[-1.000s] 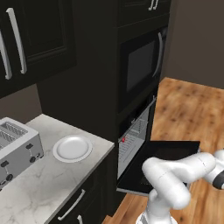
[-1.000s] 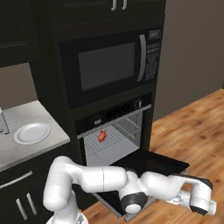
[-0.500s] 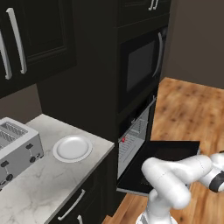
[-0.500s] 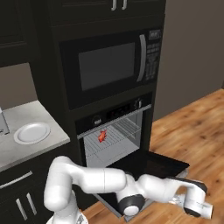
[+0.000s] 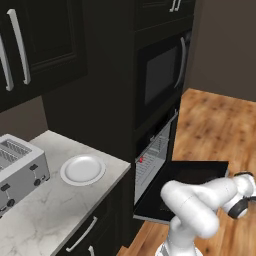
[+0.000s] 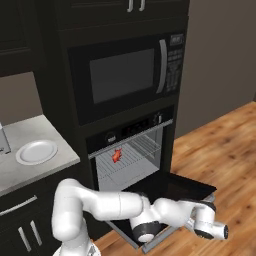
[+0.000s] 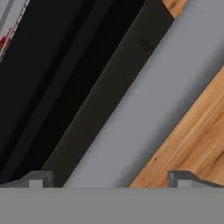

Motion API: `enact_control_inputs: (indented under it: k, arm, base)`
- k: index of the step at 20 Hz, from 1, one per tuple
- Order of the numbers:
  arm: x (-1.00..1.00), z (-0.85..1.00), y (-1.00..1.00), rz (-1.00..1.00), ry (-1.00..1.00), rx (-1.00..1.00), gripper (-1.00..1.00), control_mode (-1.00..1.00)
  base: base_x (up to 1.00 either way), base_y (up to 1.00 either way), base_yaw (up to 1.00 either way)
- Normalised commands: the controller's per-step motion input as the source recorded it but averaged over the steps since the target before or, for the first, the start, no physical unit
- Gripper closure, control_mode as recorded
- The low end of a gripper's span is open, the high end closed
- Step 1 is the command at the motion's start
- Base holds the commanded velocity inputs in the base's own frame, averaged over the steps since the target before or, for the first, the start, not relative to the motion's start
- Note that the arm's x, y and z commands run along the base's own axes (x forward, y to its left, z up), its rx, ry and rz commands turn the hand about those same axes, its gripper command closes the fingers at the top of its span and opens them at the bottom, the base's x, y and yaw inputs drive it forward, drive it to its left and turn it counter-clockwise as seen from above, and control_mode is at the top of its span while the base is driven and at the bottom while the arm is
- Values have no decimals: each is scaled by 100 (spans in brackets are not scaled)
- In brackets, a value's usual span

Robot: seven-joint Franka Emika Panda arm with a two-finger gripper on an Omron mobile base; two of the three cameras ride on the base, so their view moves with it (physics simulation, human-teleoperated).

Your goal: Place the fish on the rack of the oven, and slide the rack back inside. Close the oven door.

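- My claw (image 7: pixel 109 177) stood wide, holding nothing; its 2 dark fingertips (image 7: pixel 37 178) rose far apart at the bottom of the hand view.
- In the hand view, a grey bar ran diagonally between those tips, with the black oven door (image 7: pixel 65 78) on one side of it and wooden floor (image 7: pixel 192 135) on the other. I could not tell whether my tips touched the bar.
- My hand hung low at the far front edge of the door, seen at the end of my white arm (image 6: pixel 130 207) in the right base view.
- The oven door (image 6: pixel 172 187) lay dropped open, flat and roughly level, in front of the oven (image 6: pixel 127 150).
- The fish (image 6: pixel 116 155) lay on the rack (image 6: pixel 131 156), toward the rack's left part as the right base view showed it. The rack appeared to sit inside the lit cavity.
- In the left base view the fish (image 5: pixel 141 160) was only a small red speck at the oven mouth.
- Above the oven sat a black microwave (image 6: pixel 125 75) with a dark window.
- To the left, on the marble desk (image 5: pixel 45 210), a white plate (image 5: pixel 83 169) lay beside a silver toaster (image 5: pixel 17 167), the 2 close but apart.
- Dark cabinets (image 5: pixel 35 45) with silver handles hung above the desk.
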Motion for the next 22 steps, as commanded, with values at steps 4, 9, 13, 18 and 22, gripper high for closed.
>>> enact_control_inputs:
  k: [4,9,13,18,22]
  arm:
    - [54,-98,-99,6,28,34,-100,-100]
    - [43,-100,-92,10,28,38,-100,-100]
    - [30,-92,-62,20,26,52,-100,-100]
    - [20,-62,-18,37,24,73,-100,-100]
    - [18,-42,-1,47,22,81,-100,-100]
  base:
    - [0,0,0]
    - [0,0,0]
    - [0,0,0]
    - [0,0,0]
    - [0,0,0]
